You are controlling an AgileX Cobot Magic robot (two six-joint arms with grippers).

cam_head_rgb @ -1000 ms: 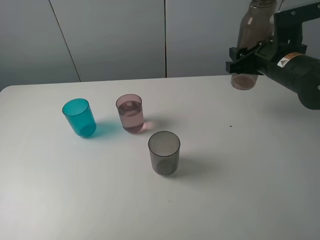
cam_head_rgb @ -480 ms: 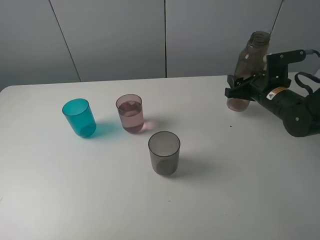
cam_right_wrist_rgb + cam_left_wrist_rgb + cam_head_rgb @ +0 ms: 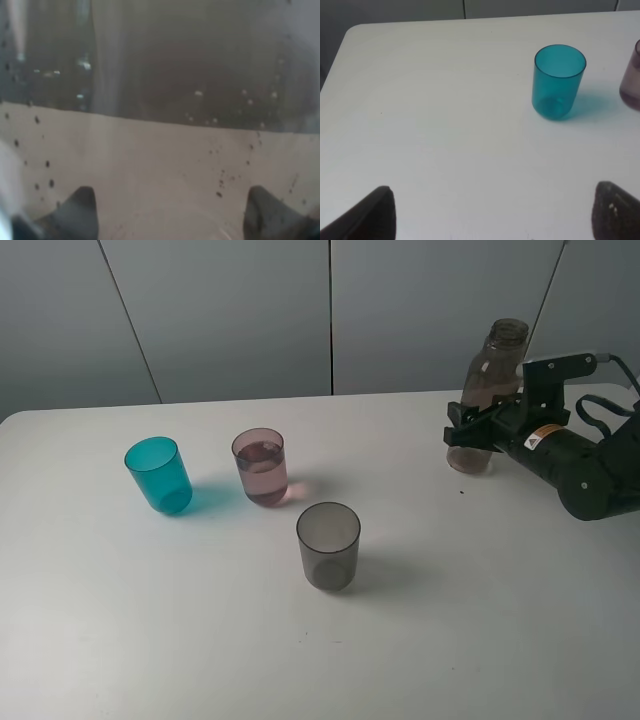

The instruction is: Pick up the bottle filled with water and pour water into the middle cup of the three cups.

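The smoky grey-brown bottle (image 3: pixel 487 380) stands upright at the right rear of the table, its base at or just above the tabletop. My right gripper (image 3: pixel 468 436) is shut on its lower body. In the right wrist view the bottle (image 3: pixel 160 100) fills the frame between the gripper's (image 3: pixel 170 215) fingertips. The three cups stand left of centre: teal (image 3: pixel 159 475), dusky pink middle cup (image 3: pixel 261 468) holding water, and smoky grey (image 3: pixel 328 546). My left gripper (image 3: pixel 497 220) is open and empty, well above the table, with the teal cup (image 3: pixel 558 81) ahead of it.
The white table (image 3: pixel 480 600) ends at a grey panelled wall behind it. The table's left edge and rounded corner (image 3: pixel 350 35) show in the left wrist view. The pink cup's side (image 3: pixel 631 80) shows at that frame's edge.
My right gripper has come down with the upright bottle, from high above the table's right rear to the tabletop. The cups have not moved.
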